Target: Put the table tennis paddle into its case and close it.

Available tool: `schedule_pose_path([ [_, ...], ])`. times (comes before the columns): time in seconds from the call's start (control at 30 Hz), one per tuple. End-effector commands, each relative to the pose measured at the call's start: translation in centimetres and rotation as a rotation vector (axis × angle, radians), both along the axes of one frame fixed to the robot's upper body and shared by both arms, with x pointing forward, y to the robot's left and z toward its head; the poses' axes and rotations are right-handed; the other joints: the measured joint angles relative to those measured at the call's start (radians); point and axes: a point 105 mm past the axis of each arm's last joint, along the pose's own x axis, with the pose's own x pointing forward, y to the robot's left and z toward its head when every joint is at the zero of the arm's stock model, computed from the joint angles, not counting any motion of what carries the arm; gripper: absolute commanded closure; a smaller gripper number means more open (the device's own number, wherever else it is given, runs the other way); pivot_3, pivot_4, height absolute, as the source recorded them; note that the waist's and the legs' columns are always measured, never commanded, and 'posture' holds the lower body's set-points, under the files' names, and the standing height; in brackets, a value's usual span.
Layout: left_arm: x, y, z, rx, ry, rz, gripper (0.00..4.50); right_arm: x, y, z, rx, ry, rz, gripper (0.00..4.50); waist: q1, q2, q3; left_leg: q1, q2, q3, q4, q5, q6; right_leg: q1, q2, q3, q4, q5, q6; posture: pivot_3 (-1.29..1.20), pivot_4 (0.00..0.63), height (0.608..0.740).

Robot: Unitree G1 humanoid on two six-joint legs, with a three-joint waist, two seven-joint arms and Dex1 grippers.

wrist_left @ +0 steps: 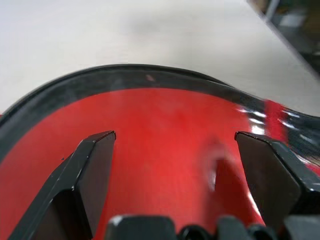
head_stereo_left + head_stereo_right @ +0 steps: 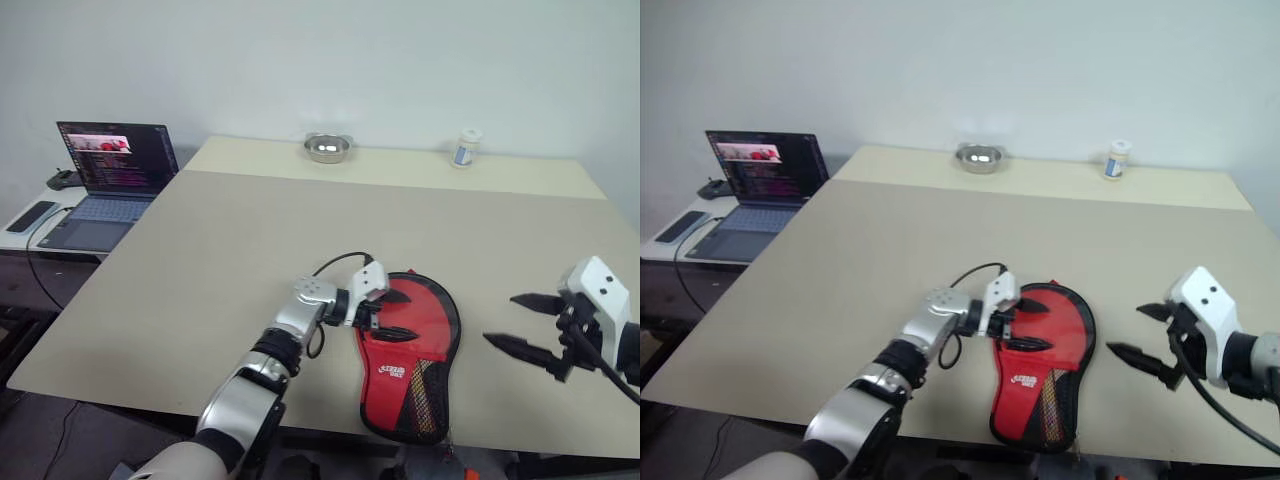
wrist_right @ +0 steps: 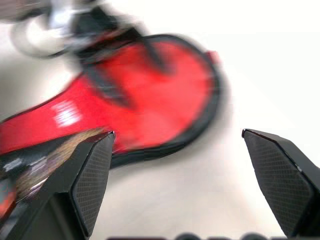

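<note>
Case [image 2: 408,355] under spread left fingers [image 2: 396,296] — untouched.

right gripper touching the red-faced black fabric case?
Apart. In the left eye view the right gripper hangs open beside the red-faced black fabric case, with bare beige tabletop between them.

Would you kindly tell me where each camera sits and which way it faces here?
Left and right eye views: on the head, looking forward and down over the table; both arms show, left gripper over the case, right gripper open beside it.
Left wrist view: on the left wrist, looking along its open fingers at the case's red face.
Right wrist view: on the right wrist, facing the case and the left gripper.
All views share the case.
</note>
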Motion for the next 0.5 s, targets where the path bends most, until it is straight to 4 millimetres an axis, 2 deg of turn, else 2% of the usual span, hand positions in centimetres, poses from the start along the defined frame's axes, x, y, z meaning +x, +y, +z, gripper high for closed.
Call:
schedule_pose_path([
  [0.03, -1.6, 4.1, 3.1, 0.006, -0.039, -0.058, 0.34, 2.4, 0.3, 0.0, 0.031, -0.126, 0.011, 0.02, -0.014, -0.001, 0.004, -0.003, 0.0, 0.001, 0.001, 0.0, 0.0, -0.005, 0.0, 0.002, 0.005, -0.001, 0.0, 0.0, 0.15, 0.74],
  [0.13, -2.3, 6.1, 3.8, 0.033, -0.03, -0.022, 0.34, 3.2, 0.7, -1.2, 0.075, -0.081, 0.057, 0.02, -0.009, 0.005, 0.008, -0.004, -0.002, 0.001, 0.0, 0.003, -0.005, -0.008, -0.001, 0.003, 0.01, -0.005, -0.001, 0.0, 0.15, 0.74],
  [0.23, -2.4, 8.6, 5.3, 0.018, -0.069, 0.107, 0.34, 5.3, 0.8, -2.5, 0.082, -0.125, 0.051, 0.02, 0.0, 0.005, 0.009, -0.004, -0.003, 0.0, 0.002, 0.002, -0.002, -0.008, -0.001, 0.001, 0.011, -0.005, -0.001, 0.0, 0.15, 0.74],
  [0.3, -2.4, 9.2, 6.0, -0.004, -0.101, 0.184, 0.34, 6.2, 0.8, -3.4, 0.088, -0.119, 0.062, 0.02, 0.003, 0.006, 0.01, -0.004, -0.004, 0.0, 0.003, 0.001, -0.002, -0.007, -0.002, 0.001, 0.011, -0.005, -0.001, 0.0, 0.15, 0.74],
  [0.4, -2.3, 9.0, 6.3, -0.027, -0.12, 0.246, 0.34, 7.2, 0.2, -3.8, 0.085, -0.112, 0.071, 0.02, 0.007, 0.006, 0.01, -0.004, -0.005, 0.0, 0.003, 0.001, -0.002, -0.007, -0.002, 0.001, 0.012, -0.004, 0.0, 0.0, 0.15, 0.74],
  [0.5, -2.7, 8.6, 5.8, -0.013, -0.13, 0.223, 0.34, 8.0, -0.5, -3.0, 0.059, -0.143, 0.067, 0.02, 0.007, 0.006, 0.01, -0.004, -0.005, 0.0, 0.004, 0.002, -0.001, -0.007, -0.002, 0.001, 0.013, -0.004, 0.0, 0.0, 0.15, 0.74],
])
